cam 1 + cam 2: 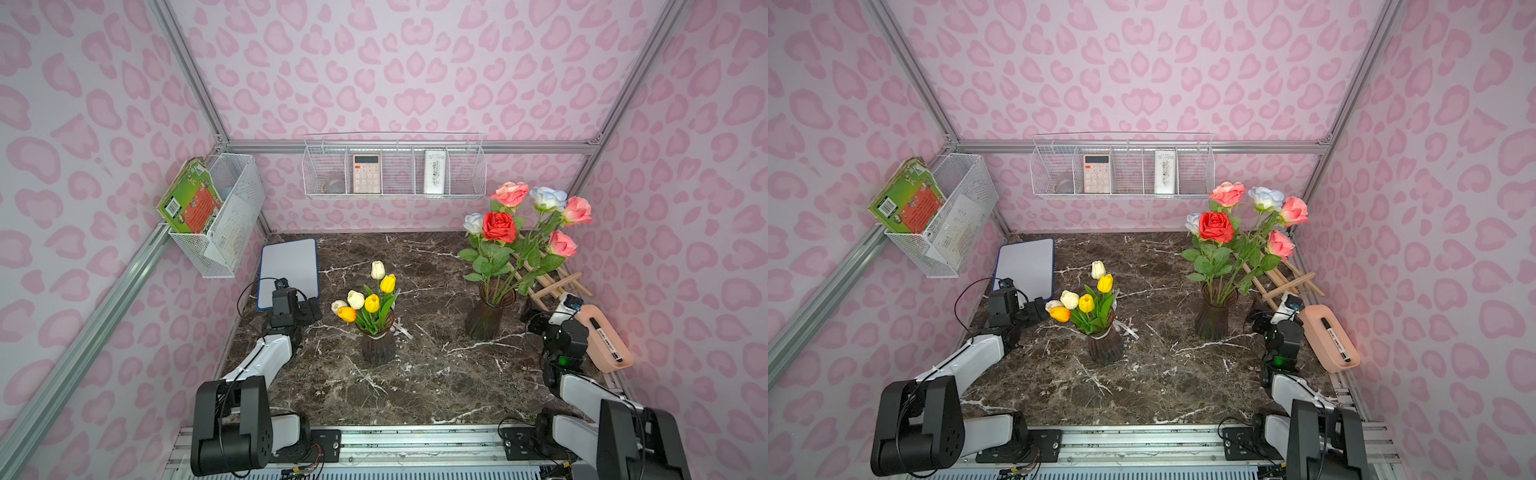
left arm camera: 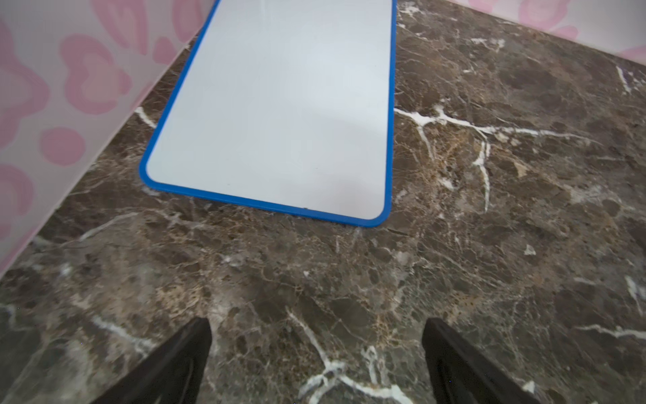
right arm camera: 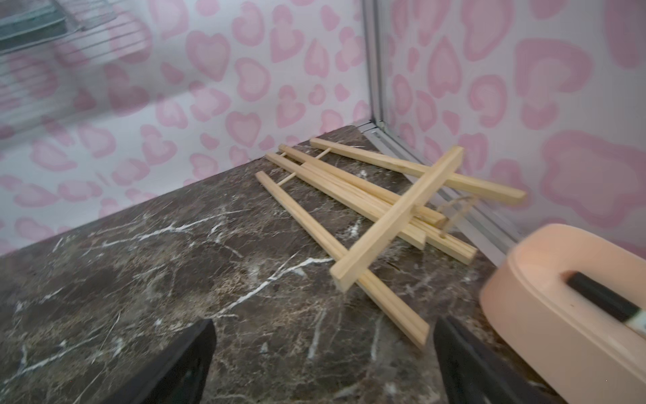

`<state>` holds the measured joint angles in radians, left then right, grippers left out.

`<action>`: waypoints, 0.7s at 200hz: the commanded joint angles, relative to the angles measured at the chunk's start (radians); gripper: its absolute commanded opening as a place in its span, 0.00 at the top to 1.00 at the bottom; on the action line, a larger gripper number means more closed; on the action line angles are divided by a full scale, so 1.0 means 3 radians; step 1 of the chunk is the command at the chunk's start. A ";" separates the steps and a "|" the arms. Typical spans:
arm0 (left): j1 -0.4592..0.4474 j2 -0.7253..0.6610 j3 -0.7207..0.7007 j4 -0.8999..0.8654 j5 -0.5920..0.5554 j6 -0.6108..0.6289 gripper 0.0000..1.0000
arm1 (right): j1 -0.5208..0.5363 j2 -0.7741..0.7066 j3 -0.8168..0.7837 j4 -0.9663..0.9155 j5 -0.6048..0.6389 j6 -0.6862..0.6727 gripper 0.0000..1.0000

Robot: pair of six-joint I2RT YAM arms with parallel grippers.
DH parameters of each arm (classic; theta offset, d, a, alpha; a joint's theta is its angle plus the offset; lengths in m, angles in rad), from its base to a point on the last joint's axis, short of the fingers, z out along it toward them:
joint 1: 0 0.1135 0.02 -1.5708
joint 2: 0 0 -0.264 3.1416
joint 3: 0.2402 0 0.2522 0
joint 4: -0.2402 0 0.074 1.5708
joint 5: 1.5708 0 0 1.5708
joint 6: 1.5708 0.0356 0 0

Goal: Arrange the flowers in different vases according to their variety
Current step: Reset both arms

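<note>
In both top views the sorting looks finished: the tulips (image 1: 370,297) stand together in the tulip vase (image 1: 378,347) mid-bench, and the roses (image 1: 523,220) fill the rose vase (image 1: 484,320) farther back toward the right, both vases upright on the bench (image 1: 415,386). The risk now is a knock. The roses are tall, spread and lean to one side, so I judge that vase top-heavy. The right claw (image 1: 528,321) sits near its base, so a careless swing could tip it. The left claw (image 1: 311,309) is near the outermost tulip heads, and a sideways sweep could snag a bloom and drag the vase. In the left wrist view the left claw's jaws stand wide apart and empty over bare marble, with a whiteboard (image 2: 279,105) ahead. Pushing forward would only shove the board. In the right wrist view the right claw's jaws are likewise spread with nothing between them. A wooden easel (image 3: 384,210) lies ahead and a pink tray (image 3: 545,314) holding a marker (image 3: 606,300) sits just beside one jaw, so a small drift could bump either.
</note>
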<state>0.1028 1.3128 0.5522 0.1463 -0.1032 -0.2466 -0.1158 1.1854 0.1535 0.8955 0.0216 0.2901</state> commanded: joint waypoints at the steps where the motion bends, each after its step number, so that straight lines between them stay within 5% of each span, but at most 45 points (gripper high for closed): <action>1: 0.0011 0.0027 -0.0123 0.0609 0.0328 0.0260 0.01 | 0.0094 0.0362 0.0042 0.0659 0.0220 -0.0231 0.01; 62: -0.0083 0.0189 -0.0346 0.1433 0.0892 0.0642 0.01 | 0.0352 0.0651 -0.0042 0.1289 0.0378 -0.0698 0.01; 98: -0.0236 0.0279 -0.0191 0.1227 0.0824 0.0800 0.01 | 0.0486 0.1142 -0.0106 0.1975 0.0249 -0.0948 0.01; 140: -0.0300 0.0297 -0.0346 0.1538 0.0707 0.0905 0.01 | 0.0473 0.1250 0.0025 0.1796 0.0231 -0.0902 0.01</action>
<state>0.0174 1.4017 0.4877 0.5121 0.1333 -0.0143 0.0261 1.5528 0.1402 1.4071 0.1005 0.0299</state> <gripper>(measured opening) 0.989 0.991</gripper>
